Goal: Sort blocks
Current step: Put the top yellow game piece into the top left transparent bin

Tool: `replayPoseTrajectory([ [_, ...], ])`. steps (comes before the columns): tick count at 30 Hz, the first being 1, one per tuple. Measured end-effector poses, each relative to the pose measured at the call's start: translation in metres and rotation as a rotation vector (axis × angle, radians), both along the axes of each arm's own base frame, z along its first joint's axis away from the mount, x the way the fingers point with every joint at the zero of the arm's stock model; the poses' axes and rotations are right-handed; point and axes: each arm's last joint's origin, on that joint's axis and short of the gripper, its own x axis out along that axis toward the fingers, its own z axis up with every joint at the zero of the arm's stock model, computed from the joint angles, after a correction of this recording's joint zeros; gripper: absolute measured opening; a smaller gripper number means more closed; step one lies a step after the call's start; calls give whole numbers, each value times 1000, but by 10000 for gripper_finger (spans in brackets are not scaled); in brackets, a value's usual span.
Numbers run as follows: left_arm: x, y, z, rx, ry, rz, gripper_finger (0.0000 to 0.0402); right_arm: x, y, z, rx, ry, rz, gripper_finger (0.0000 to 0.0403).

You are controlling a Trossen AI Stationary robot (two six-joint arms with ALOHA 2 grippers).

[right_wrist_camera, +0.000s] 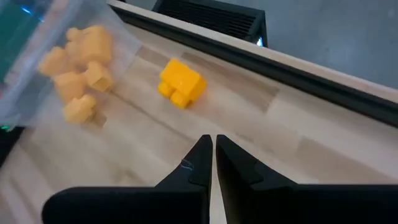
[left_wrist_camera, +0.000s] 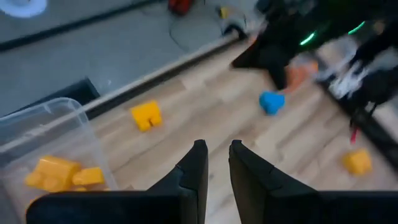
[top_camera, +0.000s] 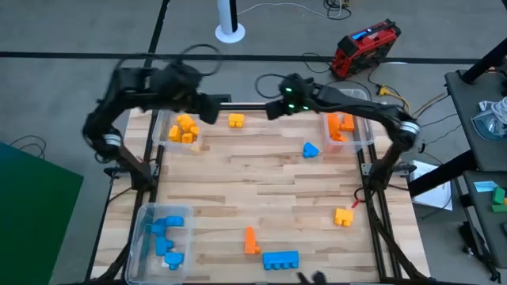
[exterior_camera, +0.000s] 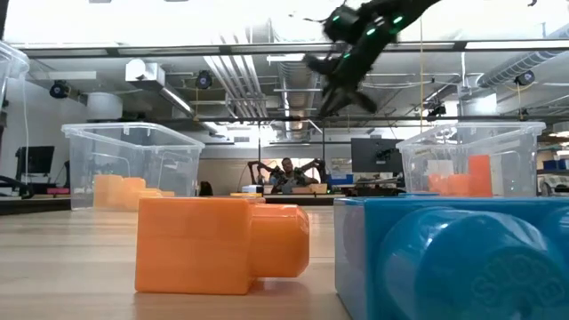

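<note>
Nearest the front edge of the table (top_camera: 261, 178), a blue block (top_camera: 280, 259) lay flat with an orange block (top_camera: 250, 241) just beside it; neither was in a bin. To their left, the front bin (top_camera: 158, 235) already held several blue pieces. Further right on the bare wood sat a lone yellow block (top_camera: 343, 217), also unsorted.

Past mid-table, a small blue piece (top_camera: 310, 150) lay near the right-hand bin (top_camera: 348, 127), which held orange blocks. It seemed the wrong colour for that bin, so it would probably have to cross to the blue one.

At the far edge, another yellow block (top_camera: 236, 120) rested on the wood between the two grippers, just outside the far-left bin (top_camera: 181, 131), which held a pile of yellow pieces.

The left gripper (left_wrist_camera: 216, 163) hung above the table by the yellow bin; its fingers stood only slightly apart and held nothing. The right gripper (right_wrist_camera: 211, 155) hovered near the far edge, pointing toward that loose yellow block; its fingers were almost closed, with nothing between them.

Judgement: roughly three quarters done. All three bins were sorted by colour, and five blocks were left on the table: two yellow, two blue, one orange. The far yellow one looked the likeliest next pick.
</note>
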Motion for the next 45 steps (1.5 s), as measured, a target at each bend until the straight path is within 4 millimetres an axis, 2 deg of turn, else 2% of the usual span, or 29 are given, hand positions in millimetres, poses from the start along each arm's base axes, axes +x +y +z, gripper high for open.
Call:
replayPoseTrajectory([
  [5, -41, -24, 22, 14, -151, 56, 45, 46, -25, -19, 15, 31, 15, 12],
  [9, -59, -39, 31, 17, -218, 41, 45, 72, -39, -25, 23, 53, 35, 12],
  [15, -74, -56, 37, 38, -275, 14, 45, 105, -57, -21, 27, -31, 19, 13],
  [18, -76, -59, 38, 56, -281, 13, 45, 118, -60, -25, 157, -102, 33, 13],
  [22, -77, -59, 38, 73, -277, 15, 45, 137, -60, -36, 162, -119, 58, 13],
  [26, -77, -59, 38, 84, -270, 4, 45, 149, -58, -60, 177, -53, 8, 13],
  [31, -77, -59, 38, 89, -267, 0, 45, 151, -53, -95, 189, 123, -33, 13],
  [34, -78, -59, 38, 93, -265, -4, 45, 153, -49, -109, 176, 175, -20, 13],
  [40, -77, -59, 38, 94, -262, -4, 45, 161, -45, -125, 157, 191, 25, 13],
  [45, -75, -59, 38, 90, -262, -1, 45, 161, -45, -124, 144, 196, 26, 13],
])
